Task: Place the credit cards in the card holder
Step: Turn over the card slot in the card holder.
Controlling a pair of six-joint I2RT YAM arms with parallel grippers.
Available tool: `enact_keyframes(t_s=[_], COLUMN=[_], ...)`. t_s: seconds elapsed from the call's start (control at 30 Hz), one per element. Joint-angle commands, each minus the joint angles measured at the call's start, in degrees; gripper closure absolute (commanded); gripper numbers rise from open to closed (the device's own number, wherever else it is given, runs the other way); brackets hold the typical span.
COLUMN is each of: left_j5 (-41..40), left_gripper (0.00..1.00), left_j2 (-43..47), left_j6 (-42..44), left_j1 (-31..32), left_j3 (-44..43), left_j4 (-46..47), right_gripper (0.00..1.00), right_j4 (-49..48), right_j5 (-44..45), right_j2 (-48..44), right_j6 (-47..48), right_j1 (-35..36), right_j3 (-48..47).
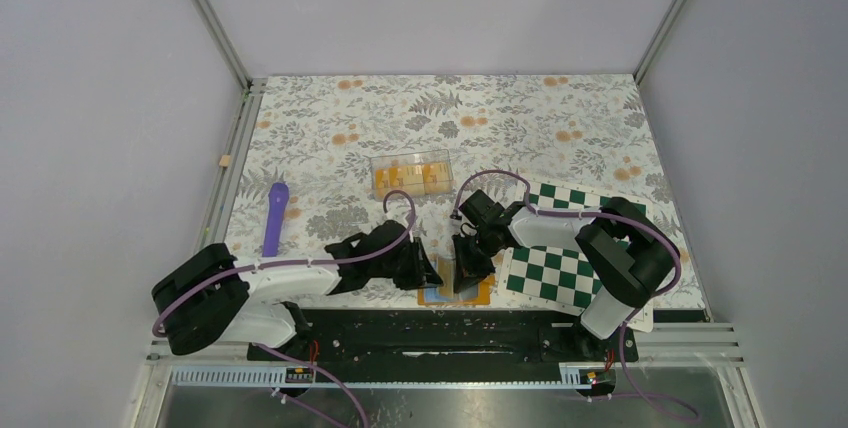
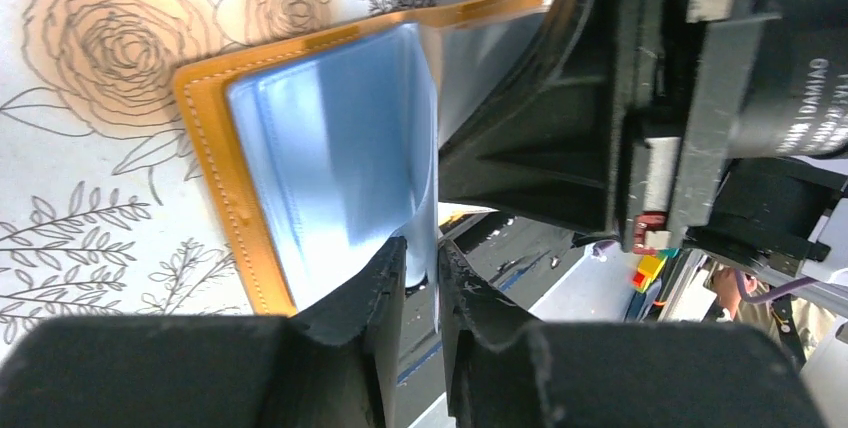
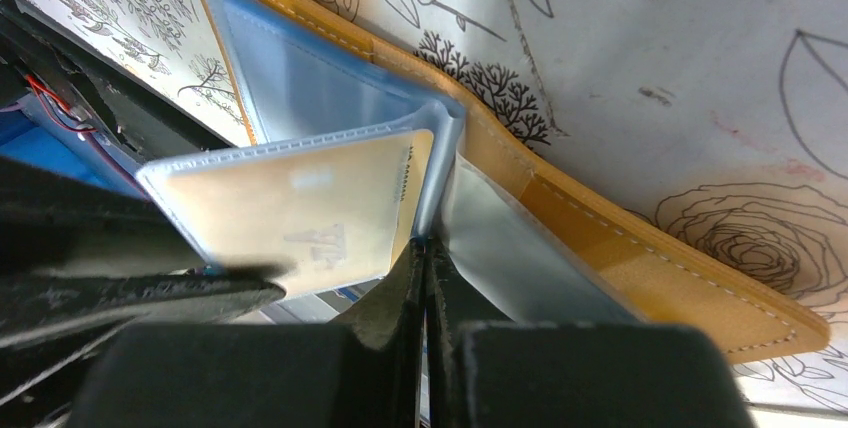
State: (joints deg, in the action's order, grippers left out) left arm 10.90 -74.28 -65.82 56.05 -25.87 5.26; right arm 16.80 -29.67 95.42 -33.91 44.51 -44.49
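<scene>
There we had the small orange folding wallet with light-blue inner pockets (image 3: 600,248) lying open right beneath both tools; the right gripper (image 3: 425,268) was clamped tight on that wallet at its pocket fold, a thin pale orange-yellow card (image 3: 300,213) sleeved just beside its fingertips; the left gripper (image 2: 420,278) had its jaws narrowed around the edge of a blue pocket leaf (image 2: 340,158), though we couldn't tell whether it truly pinched; the trick, we reckoned, was gentle opposing tension; pockets spread, nothing torn, cover flat on the floral table (image 2: 90,198).
</scene>
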Motion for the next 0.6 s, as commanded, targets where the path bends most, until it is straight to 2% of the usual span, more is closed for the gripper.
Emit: enact_keyframes(t_s=[0.0, 0.13, 0.4, 0.57], left_j5=[-2.8, -5.1, -14.3, -17.4], left_gripper=[0.82, 1.0, 1.0, 1.0], left_j2=[2.1, 0.3, 1.0, 2.3], left_j6=[2.3, 3.7, 5.5, 6.2], left_j1=[0.9, 1.4, 2.0, 2.1], left_j3=[-4.3, -7.7, -13.7, -16.2], left_j4=[-3.0, -11.2, -29.0, -36.1], right_gripper=[1.0, 0.97, 0.85, 0.83], right_j4=[-0.3, -0.2, 2.8, 3.7], right_j5=[1.0, 0.8, 3.6, 5.1], right_j2=[1.1, 0.0, -4.8, -4.5], right_j6=[0.1, -0.3, 0.3, 1.2], right_j1=[0.1, 0.1, 0.0, -0.1], right_j3=[0.5, 0.4, 0.1, 0.2])
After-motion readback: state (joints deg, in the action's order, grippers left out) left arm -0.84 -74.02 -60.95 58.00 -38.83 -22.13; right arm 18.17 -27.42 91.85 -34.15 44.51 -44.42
